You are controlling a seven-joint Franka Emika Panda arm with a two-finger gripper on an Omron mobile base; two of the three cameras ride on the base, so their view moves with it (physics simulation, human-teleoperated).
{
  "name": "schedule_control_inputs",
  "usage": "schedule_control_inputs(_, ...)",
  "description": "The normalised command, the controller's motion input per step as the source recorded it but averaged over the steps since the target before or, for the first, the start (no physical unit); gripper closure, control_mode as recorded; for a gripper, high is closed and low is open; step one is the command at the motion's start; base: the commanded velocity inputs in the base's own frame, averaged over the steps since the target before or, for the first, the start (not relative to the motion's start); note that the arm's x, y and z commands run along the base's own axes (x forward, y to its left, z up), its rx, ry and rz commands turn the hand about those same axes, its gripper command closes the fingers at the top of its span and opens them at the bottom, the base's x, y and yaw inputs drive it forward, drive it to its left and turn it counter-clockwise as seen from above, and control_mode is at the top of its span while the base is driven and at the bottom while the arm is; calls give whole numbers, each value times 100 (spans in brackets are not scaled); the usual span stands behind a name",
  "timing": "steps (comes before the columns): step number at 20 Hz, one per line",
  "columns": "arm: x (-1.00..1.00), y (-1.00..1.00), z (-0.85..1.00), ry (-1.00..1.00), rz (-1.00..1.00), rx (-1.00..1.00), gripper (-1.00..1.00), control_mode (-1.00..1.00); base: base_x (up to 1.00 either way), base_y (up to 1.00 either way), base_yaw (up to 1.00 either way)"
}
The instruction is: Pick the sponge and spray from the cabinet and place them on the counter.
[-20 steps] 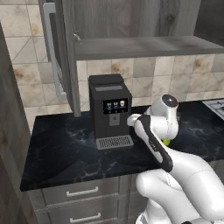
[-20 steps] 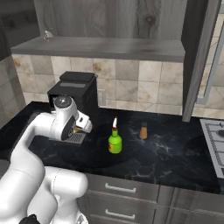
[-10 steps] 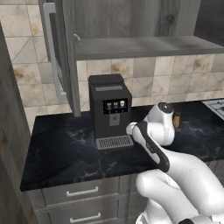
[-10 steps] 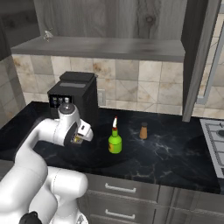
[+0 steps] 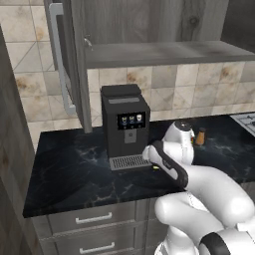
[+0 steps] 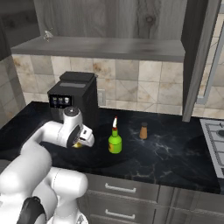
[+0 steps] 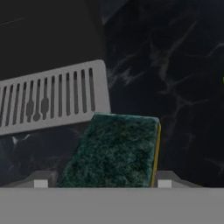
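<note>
My claw (image 7: pixel 103 183) hangs low over the counter (image 6: pixel 175 148), just in front of the coffee machine (image 5: pixel 125 124). Through the hand camera, my two finger tips (image 7: pixel 40 181) stand apart, one on each side of the sponge (image 7: pixel 114 148). The sponge lies green side up with a thin yellow edge showing along one side. It sits between my tips, but whether they press on it or it simply rests on the dark stone I cannot tell; the jaws look spread about as wide as the sponge itself.

The silver slotted drip tray (image 7: pixel 52 101) of the coffee machine is just beyond the sponge, close to its far edge.

From the right base camera, a bit of yellow shows at my hand, near the front edge of the counter beside the machine. The spray (image 6: pixel 115 141), green with a yellow label and a red-and-white nozzle, stands upright on the counter a little to the right of my hand, apart from it. A small orange-brown shaker (image 6: pixel 143 131) stands further right and nearer the tiled wall.

Above, the cabinet (image 5: pixel 149 30) is open, its doors swung out, and a small pale object (image 6: pixel 47 34) rests at the left end of its shelf.
</note>
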Motion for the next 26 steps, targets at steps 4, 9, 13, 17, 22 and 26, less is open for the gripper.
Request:
schedule_control_inputs(4, 0, 0, -53, 8, 3, 0, 100, -100, 0, 0, 0)
schedule_control_inputs(9, 0, 0, -56, 8, 2, 0, 100, -100, 0, 0, 0)
schedule_control_inputs(13, 1, 0, -51, 5, 3, 0, 100, -100, 0, 0, 0)
schedule_control_inputs(17, 1, 0, -46, 2, 3, 0, 100, -100, 0, 0, 0)
schedule_control_inputs(22, 2, 0, -51, 0, 4, 0, 100, -100, 0, 0, 0)
schedule_control_inputs(26, 0, 0, -63, 0, 4, 0, 100, -100, 0, 0, 0)
